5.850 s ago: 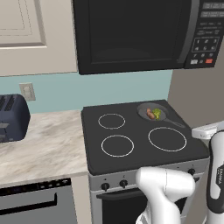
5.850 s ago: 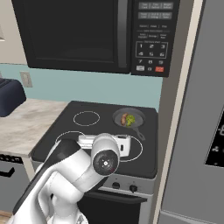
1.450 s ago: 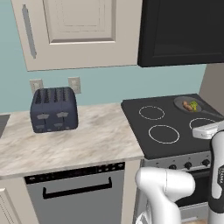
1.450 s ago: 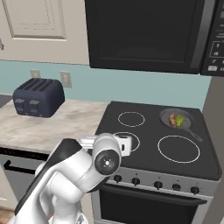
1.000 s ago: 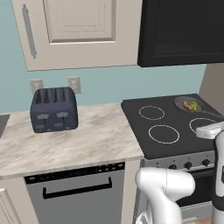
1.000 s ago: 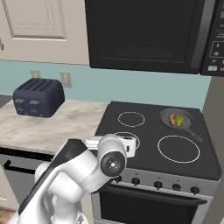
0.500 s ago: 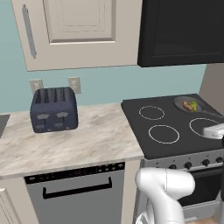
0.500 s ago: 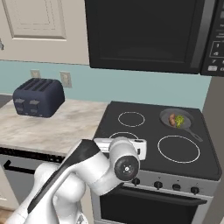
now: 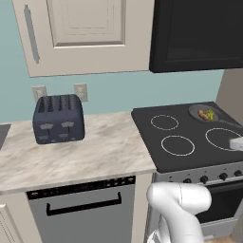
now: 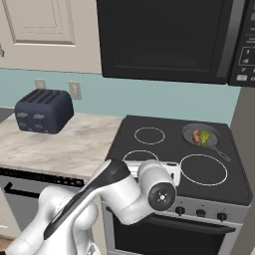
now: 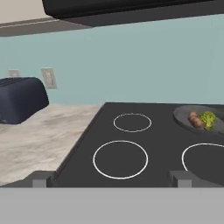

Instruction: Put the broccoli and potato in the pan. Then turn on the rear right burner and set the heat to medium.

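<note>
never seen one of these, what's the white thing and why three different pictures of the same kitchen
The white thing is a robot arm on a rolling base. Two pictures come from cameras on that base, behind the arm to its left and right; the third looks out from its hand. Its tool is open and holds nothing. A toaster sits on the counter. On the stove, the pan on the rear right burner holds the broccoli and potato.
</note>
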Tool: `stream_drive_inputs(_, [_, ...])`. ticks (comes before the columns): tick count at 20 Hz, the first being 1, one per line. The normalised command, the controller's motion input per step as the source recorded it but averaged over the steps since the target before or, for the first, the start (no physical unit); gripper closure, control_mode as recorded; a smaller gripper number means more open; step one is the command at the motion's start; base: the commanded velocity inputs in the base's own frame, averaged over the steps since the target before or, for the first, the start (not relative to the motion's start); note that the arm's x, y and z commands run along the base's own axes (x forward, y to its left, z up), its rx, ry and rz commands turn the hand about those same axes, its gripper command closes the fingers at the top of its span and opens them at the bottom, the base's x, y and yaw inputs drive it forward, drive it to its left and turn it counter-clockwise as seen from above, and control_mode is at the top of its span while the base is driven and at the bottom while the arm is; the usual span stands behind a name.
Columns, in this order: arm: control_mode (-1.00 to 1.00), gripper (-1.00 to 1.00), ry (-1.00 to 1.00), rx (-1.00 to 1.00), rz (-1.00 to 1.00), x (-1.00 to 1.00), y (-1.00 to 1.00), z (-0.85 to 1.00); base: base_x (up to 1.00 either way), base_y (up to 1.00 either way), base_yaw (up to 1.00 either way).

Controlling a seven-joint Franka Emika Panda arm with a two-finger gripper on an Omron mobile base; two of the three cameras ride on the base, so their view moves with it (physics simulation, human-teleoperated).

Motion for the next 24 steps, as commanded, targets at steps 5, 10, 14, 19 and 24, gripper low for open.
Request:
stream_drive_inputs(5, [-1.0,-1.0,0.0,0.0,0.0,0.0,-0.35,-0.15,0.0,0.0,0.0])
stream_drive_inputs(10, [-1.0,-1.0,0.0,0.0,0.0,0.0,-0.28,-0.19,0.0,0.0,0.0])
stream_drive_inputs(14, [-1.0,-1.0,0.0,0.0,0.0,0.0,-0.02,-0.02,0.0,0.0,0.0])
stream_drive_inputs(19, [-1.0,-1.0,-0.03,0.0,0.01,-0.05,0.0,0.0,0.0,0.0,0.0])
stream_drive_inputs(24, [-1.0,-1.0,-0.02,0.0,0.01,-0.1,0.0,0.0,0.0,0.0,0.0])
